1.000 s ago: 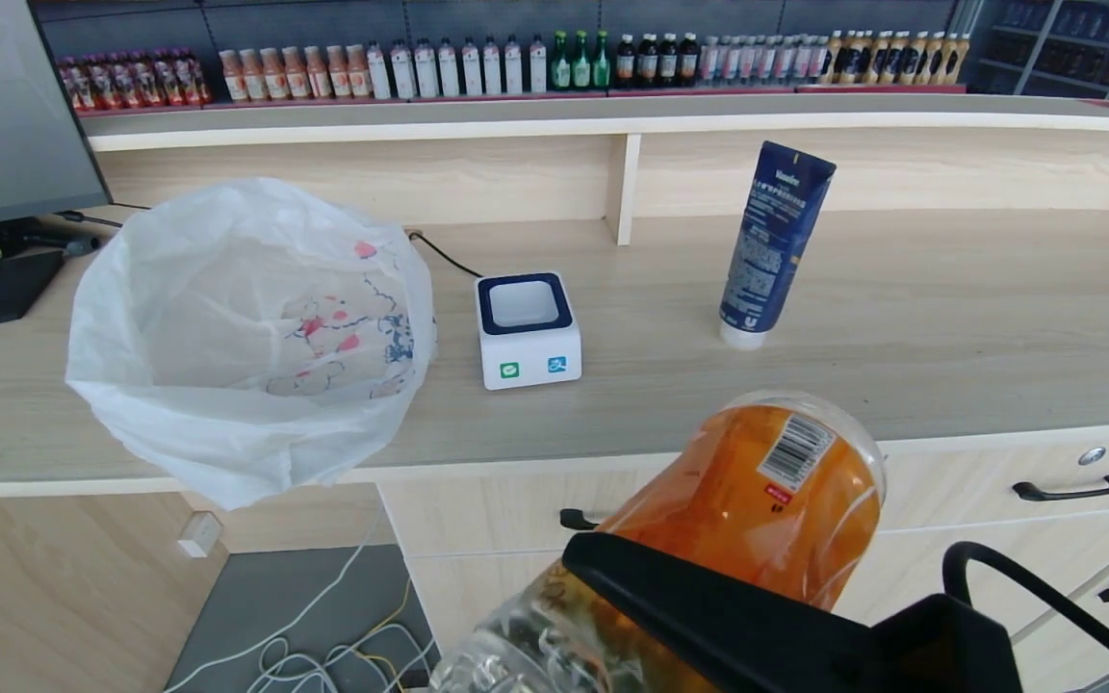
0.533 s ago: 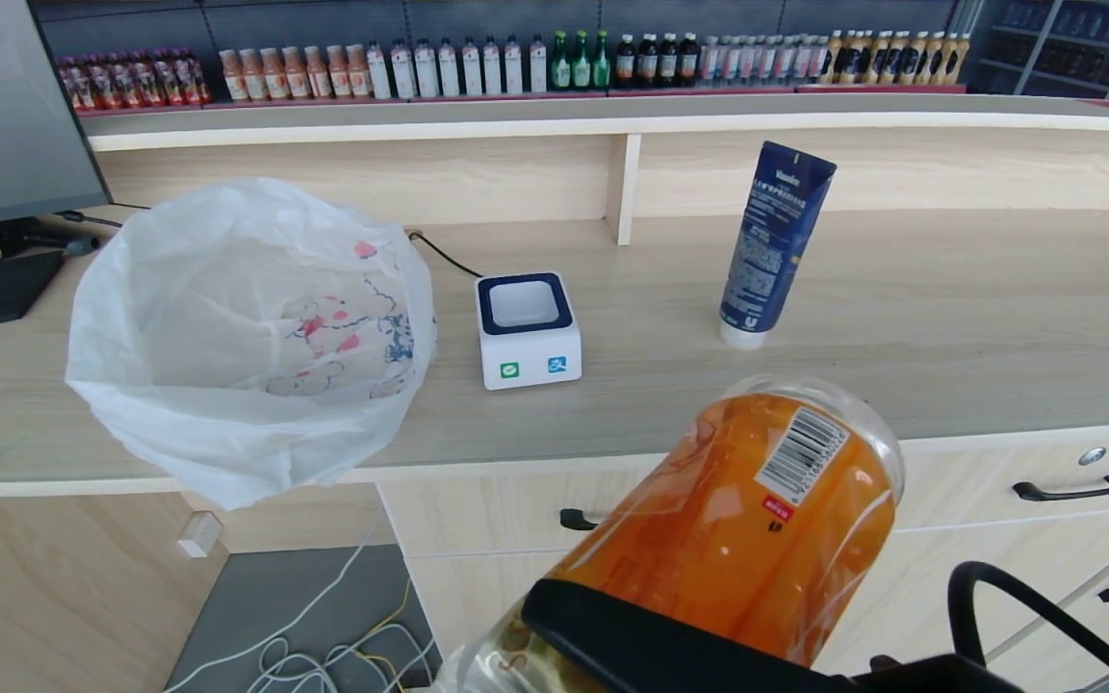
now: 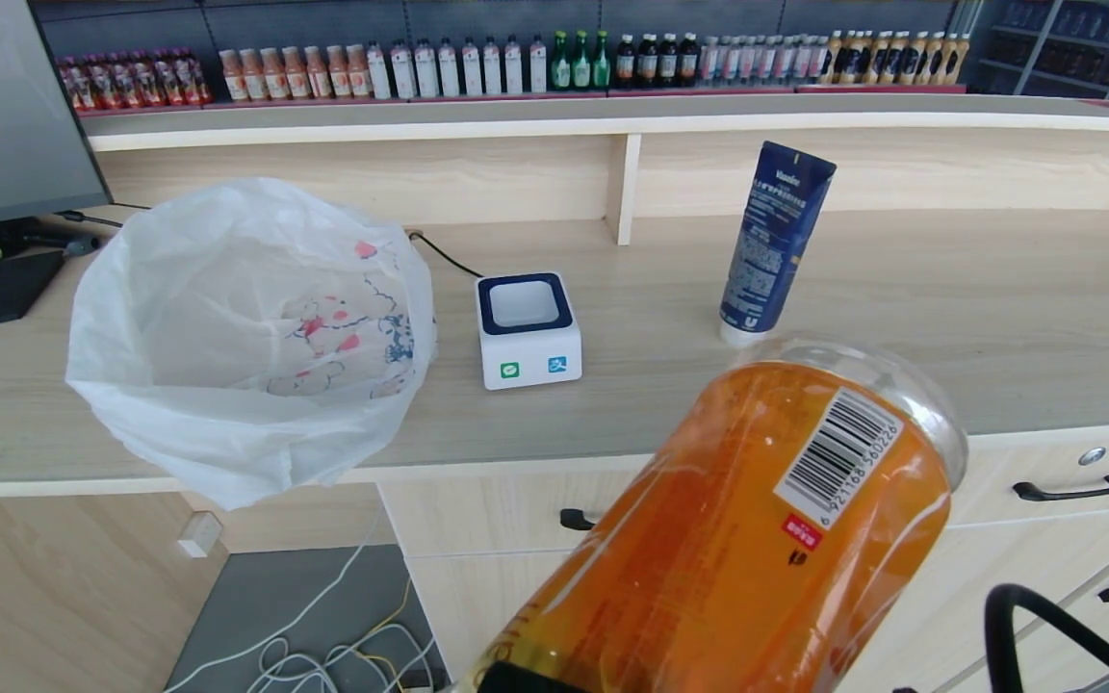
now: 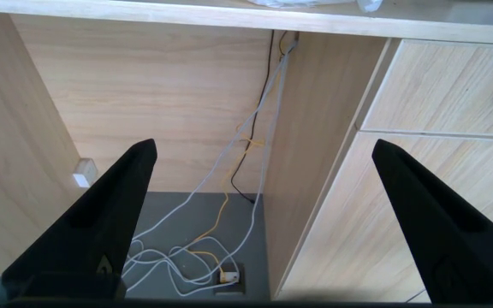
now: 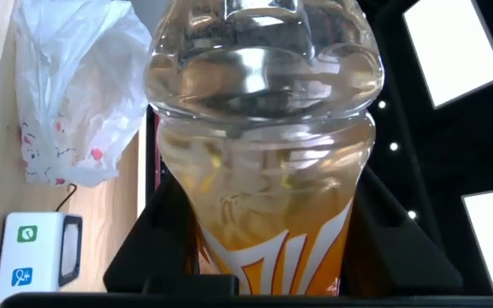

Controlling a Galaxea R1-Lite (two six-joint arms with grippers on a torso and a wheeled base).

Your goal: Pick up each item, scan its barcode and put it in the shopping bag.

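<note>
While the right fingers (image 5: 148, 248) clamp the orange bottle (image 3: 757, 520), its long axis slants far-right, barcode upward. The scanner (image 3: 528, 329) sits far-left of it; left fingers (image 4: 101, 222) are apart.

We see a clear bottle (image 3: 757, 539) of orange liquid, its white label (image 3: 838, 457) striped with black bars and a red mark. The shopping bag (image 3: 227, 337) is milky white with red and blue print. The scanner (image 3: 528, 332) is white, framed dark blue. The tube (image 3: 771, 241) is dark blue, its cap (image 3: 737, 332) white.
</note>
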